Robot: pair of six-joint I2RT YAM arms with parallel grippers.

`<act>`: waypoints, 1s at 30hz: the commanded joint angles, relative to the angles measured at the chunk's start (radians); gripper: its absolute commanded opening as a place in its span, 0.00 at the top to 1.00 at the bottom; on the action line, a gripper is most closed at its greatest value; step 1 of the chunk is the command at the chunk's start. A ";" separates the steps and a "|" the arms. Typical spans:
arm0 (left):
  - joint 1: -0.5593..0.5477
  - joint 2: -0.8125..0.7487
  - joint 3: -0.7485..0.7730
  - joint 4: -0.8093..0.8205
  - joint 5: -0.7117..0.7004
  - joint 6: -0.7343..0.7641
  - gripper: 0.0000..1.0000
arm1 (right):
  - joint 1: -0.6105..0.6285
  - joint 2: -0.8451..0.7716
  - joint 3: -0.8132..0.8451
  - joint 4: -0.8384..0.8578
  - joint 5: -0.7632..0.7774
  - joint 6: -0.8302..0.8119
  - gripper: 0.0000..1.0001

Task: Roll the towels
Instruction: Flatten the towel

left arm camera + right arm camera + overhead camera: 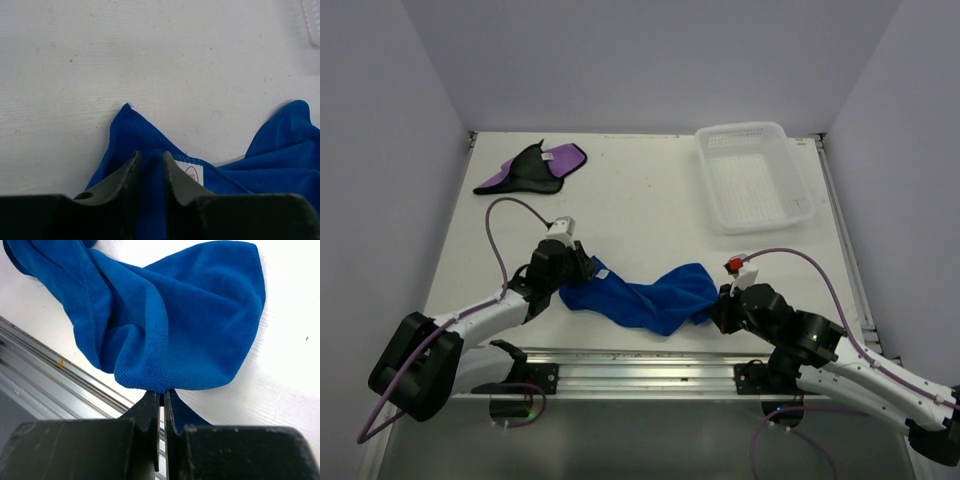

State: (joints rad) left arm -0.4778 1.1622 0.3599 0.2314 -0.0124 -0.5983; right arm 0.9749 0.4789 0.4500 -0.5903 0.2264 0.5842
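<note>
The blue towel point(645, 295) lies crumpled near the table's front edge, stretched between both grippers. My left gripper point(582, 268) is closing on its left end; the left wrist view shows blue cloth point(131, 132) between the fingers point(176, 172), next to a small white tag point(192, 172). My right gripper point(718, 308) is shut on its right end; in the right wrist view the towel point(170, 315) bunches from the closed fingertips point(150, 402). The purple towel point(535, 168), black side partly up, lies at the far left.
A white mesh basket point(753, 175) stands at the back right. A metal rail point(650, 365) runs along the table's front edge, just below the towel. Walls close in the table on the left, back and right.
</note>
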 commanded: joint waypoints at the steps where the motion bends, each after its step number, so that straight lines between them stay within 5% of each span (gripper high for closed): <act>1: 0.010 0.002 -0.021 0.066 0.008 0.032 0.77 | 0.004 0.010 0.006 0.010 0.030 0.014 1.00; 5: 0.010 0.010 -0.024 0.069 0.008 0.035 1.00 | 0.004 0.012 0.007 0.010 0.031 0.016 1.00; 23: 0.011 -0.255 0.069 -0.148 -0.247 0.023 1.00 | 0.004 0.061 0.065 -0.003 0.117 0.000 1.00; 30: 0.011 -0.257 0.224 -0.225 -0.331 0.020 1.00 | 0.002 0.268 0.254 0.087 0.226 -0.082 1.00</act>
State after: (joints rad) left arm -0.4728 0.8997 0.4892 0.0406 -0.2592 -0.5827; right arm 0.9749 0.6640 0.5804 -0.5892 0.3511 0.5549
